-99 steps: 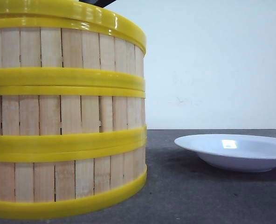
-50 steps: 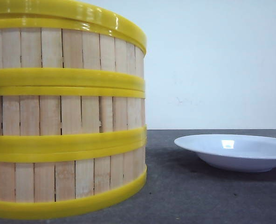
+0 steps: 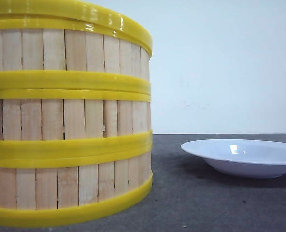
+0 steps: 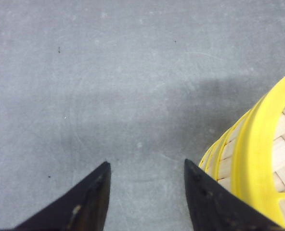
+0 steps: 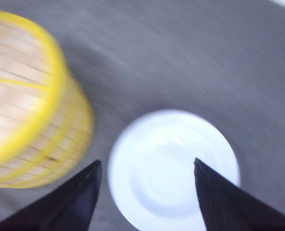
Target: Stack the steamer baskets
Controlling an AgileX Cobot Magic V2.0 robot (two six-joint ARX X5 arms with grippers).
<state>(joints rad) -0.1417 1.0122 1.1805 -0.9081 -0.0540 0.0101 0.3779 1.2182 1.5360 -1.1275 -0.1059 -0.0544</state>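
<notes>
Three steamer baskets [image 3: 68, 116] stand stacked one on another at the left of the front view, light-wood slats between yellow rims. The stack's top rim also shows in the left wrist view, the steamer baskets [image 4: 258, 168] lying just beside one finger. My left gripper [image 4: 147, 166] is open over bare grey table, holding nothing. My right gripper [image 5: 147, 166] is open too, hovering above the white plate, with the steamer baskets [image 5: 32, 101] off to one side; that view is blurred. Neither gripper appears in the front view.
A white shallow plate [image 3: 242, 157] sits on the dark grey table [image 3: 206, 203] to the right of the stack, seen from above as the plate [image 5: 174, 166]. A pale wall stands behind the table.
A dark part of an arm above the stack's top rim earlier has left the front view. Stack and plate have not moved.
</notes>
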